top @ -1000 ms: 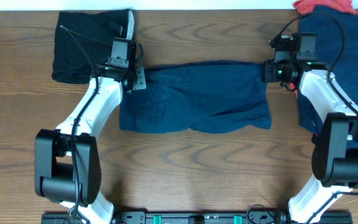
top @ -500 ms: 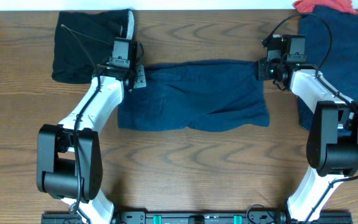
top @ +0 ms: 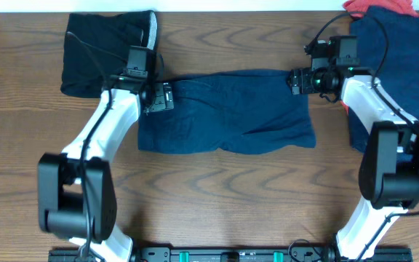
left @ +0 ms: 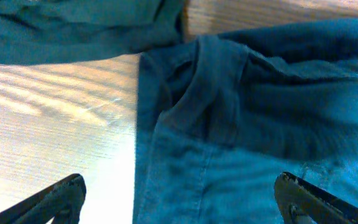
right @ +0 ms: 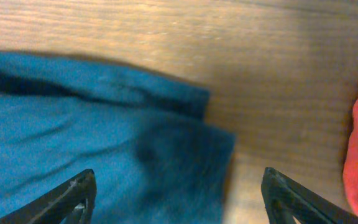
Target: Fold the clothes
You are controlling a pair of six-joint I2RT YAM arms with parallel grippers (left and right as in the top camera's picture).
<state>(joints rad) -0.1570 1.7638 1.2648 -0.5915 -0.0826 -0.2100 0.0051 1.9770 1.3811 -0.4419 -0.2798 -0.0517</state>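
Table [top: 217,204]: wood, front half bare.
Shorts [top: 231,116]: navy, mid-table, flat in a wide band. They look doubled over lengthwise. The lower edge is wavy and creases run through the middle. Judged: the long fold is down, the side-to-side fold is not yet done.
Navy pile [top: 406,58]: right edge, partly under the right arm [top: 384,138], near the shorts' right end. Can't tell if they touch.
Black piece [top: 97,51]: top left, grey band on its right side, looks folded. It sits close to the shorts' left corner. Contact unclear.
Red piece [top: 380,7]: top right, on the far edge of the pile.
Left gripper [top: 162,97]: over the shorts' upper left corner, jaws wide apart, nothing between. The wrist view shows a seamed corner right below.
Right gripper [top: 297,80]: at the upper right corner, jaws apart, empty. Red fabric shows at the edge of its wrist view.
Why: one claw sits at each end of the same edge, so that edge can be handled level.
Risk: the red piece and the pile crowd the right claw, and the black piece crowds the left. A low grab could snag the wrong cloth.
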